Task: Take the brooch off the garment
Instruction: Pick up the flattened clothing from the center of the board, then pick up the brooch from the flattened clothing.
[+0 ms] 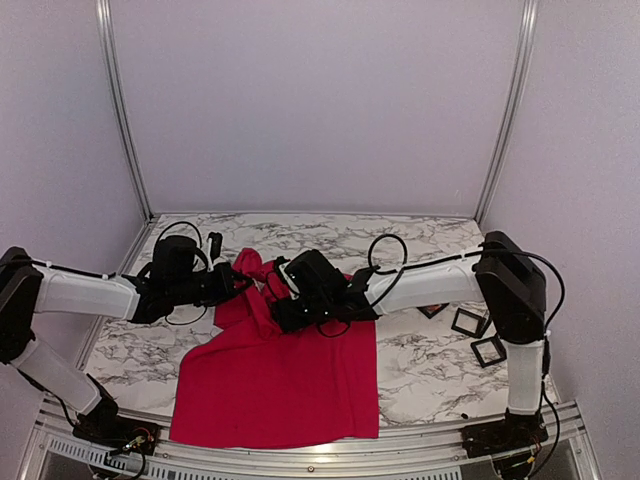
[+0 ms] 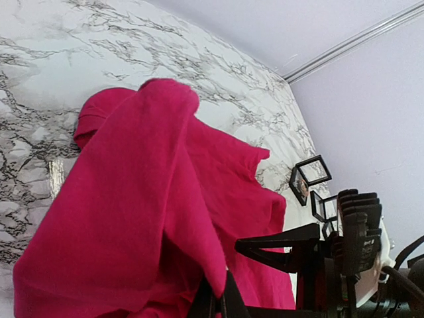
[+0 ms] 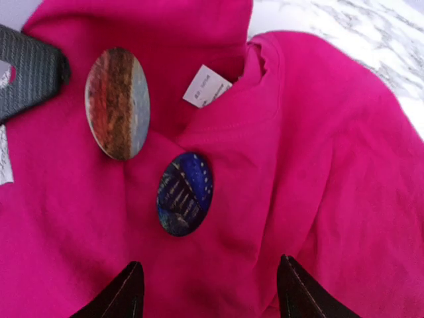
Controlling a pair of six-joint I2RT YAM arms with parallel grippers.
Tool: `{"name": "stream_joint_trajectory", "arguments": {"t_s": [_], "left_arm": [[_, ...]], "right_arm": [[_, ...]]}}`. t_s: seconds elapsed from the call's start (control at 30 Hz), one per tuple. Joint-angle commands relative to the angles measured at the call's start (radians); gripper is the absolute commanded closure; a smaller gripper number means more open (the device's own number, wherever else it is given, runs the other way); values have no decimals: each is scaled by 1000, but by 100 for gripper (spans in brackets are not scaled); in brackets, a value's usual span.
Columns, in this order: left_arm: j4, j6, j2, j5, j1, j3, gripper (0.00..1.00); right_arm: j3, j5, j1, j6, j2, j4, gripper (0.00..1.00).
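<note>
1. Brooches: two sit on the garment near its neckline, both seen in the right wrist view. The striped brooch is an oval with brown, red and blue-grey bands. The blue brooch is a smaller dark oval with pale dashes, just below and to the right of it, not touching it.
2. Garment: a bright red T-shirt lies on the marble-pattern table, hem toward the arm bases, with its upper part bunched between the two grippers. A white label shows at the collar.
3. Left gripper: fingers are pressed together on a fold of the garment, which drapes upward from the table.
4. Right gripper: fingers are spread above the cloth below the blue brooch and touch neither brooch.
5. Limits:
   - In the top view the arms cover both brooches.
   - The fastenings are hidden.
   - The label print is blurred.
   - A dark grey part is cut off at the left edge and unidentifiable.
   - The contents of the black frames beside the right arm cannot be made out
</note>
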Motion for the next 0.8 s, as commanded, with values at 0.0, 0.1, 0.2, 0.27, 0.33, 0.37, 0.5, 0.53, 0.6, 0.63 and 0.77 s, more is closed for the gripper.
{"name": "stream_joint_trajectory", "arguments": {"t_s": [0.0,0.1,0.2,0.27,0.33,0.37,0.5,0.53,0.6,0.63,0.77], "left_arm": [[146,-11,-34,101,3,-29,100],[183,-16,-45,124,3,-39,100],[210,-16,-49,147,3,-44,100],[223,-19,-50,166,3,-42,100],[237,-22,-48,184,3,-39,100],[245,-26,-46,192,3,-39,100],[257,-33,-45,208,3,-34,100],[259,-36,-45,212,3,-33,100],[259,-38,-46,221,3,-30,100],[257,-38,-47,221,3,-28,100],[252,-38,-47,225,3,-23,100]], "right_arm": [[-41,48,-1,-10,-123,68,34],[-72,37,-7,-11,-180,108,34],[-79,14,-19,-7,-207,127,36],[-71,5,-23,-9,-210,151,39],[-51,4,-25,-16,-198,151,43],[-38,4,-25,-22,-187,149,45],[-6,-1,-25,-42,-150,153,50],[-3,2,-26,-45,-142,157,51],[4,12,-25,-50,-129,162,52],[7,13,-25,-56,-124,168,53],[7,3,-25,-65,-114,186,54]]}}
